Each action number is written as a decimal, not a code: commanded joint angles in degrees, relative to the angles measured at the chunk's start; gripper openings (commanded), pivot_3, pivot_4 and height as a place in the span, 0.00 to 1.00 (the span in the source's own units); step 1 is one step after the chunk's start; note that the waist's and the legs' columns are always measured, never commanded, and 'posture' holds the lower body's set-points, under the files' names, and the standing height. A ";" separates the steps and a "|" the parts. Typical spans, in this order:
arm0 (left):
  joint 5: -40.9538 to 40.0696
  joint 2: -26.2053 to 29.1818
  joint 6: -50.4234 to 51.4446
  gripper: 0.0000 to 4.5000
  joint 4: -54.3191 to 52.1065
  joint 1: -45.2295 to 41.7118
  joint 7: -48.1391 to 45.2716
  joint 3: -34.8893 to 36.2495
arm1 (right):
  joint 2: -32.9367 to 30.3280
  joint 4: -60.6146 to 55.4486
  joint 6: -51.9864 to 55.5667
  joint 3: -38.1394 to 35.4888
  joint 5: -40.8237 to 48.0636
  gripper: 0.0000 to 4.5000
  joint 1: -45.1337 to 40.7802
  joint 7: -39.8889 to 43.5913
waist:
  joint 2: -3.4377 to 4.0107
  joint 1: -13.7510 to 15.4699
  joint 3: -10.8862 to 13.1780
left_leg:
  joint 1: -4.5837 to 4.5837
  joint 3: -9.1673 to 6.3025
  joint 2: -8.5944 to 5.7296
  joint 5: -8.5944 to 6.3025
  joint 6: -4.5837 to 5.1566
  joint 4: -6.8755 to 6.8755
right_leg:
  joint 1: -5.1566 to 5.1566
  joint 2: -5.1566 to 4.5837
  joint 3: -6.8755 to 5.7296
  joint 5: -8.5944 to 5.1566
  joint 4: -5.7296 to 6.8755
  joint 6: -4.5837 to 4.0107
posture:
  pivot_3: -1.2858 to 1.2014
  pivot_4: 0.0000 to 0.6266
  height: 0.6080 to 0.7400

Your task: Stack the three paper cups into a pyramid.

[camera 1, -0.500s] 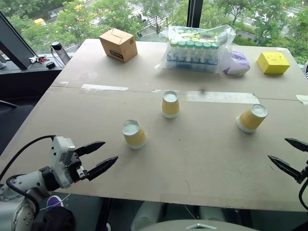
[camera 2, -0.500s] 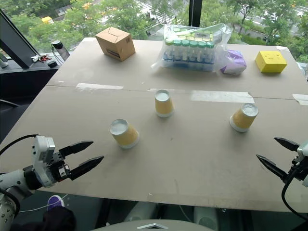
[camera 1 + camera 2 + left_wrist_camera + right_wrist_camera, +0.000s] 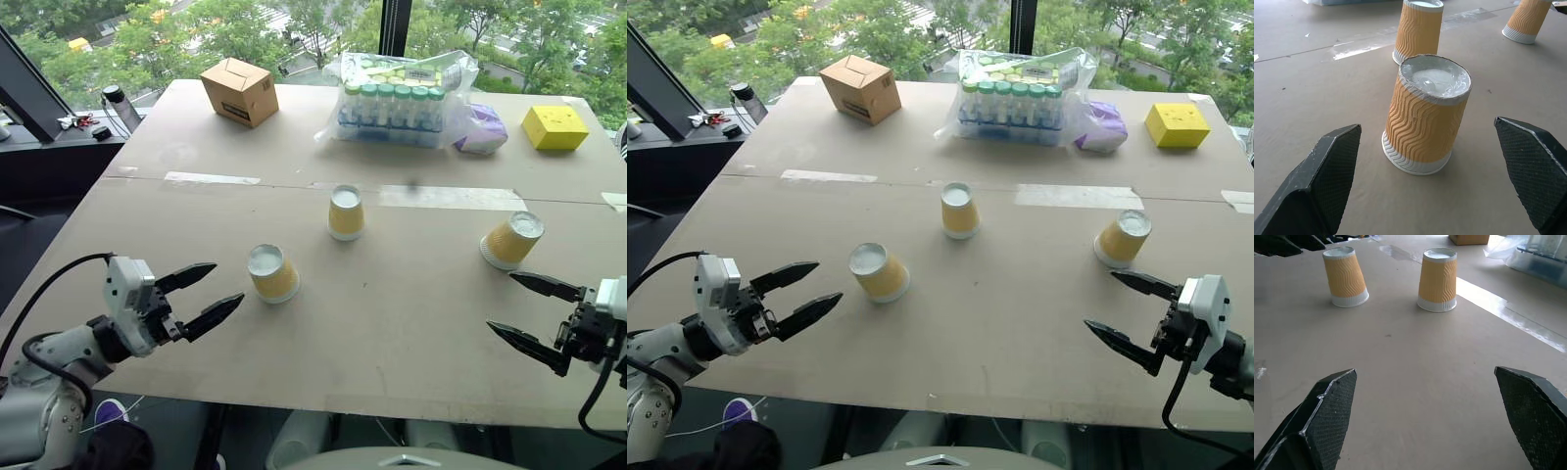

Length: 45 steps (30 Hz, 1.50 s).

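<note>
Three paper cups [image 3: 346, 212] stand separate, upside down; bottle pack [image 3: 397, 102] glare-blurred.

Each arm was grey with a white wrist block, a looping black cable, and a tool [image 3: 202, 296] of two pointed black fingers with cross-hatched pads [image 3: 1334, 169].

Three small tapered paper cups [image 3: 273, 273] are yellow-orange with wavy ribbing, white rims and bases. The flat tabletop [image 3: 392, 323] is plain tan, and the small cube box [image 3: 555, 127] at 2 o'clock is bright yellow.
</note>
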 commanded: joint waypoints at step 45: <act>12.45 -5.87 -2.89 0.57 15.27 -33.04 -3.58 -27.09 | 1.11 -14.67 -3.86 2.52 -0.57 1.00 7.71 -5.90 | -0.13 -0.28 -0.05 | 0.00 -0.14 -0.05 0.01 -0.01 0.19 | 0.10 -0.01 -0.19 0.02 0.09 0.02 | 0.52 0.24 1.00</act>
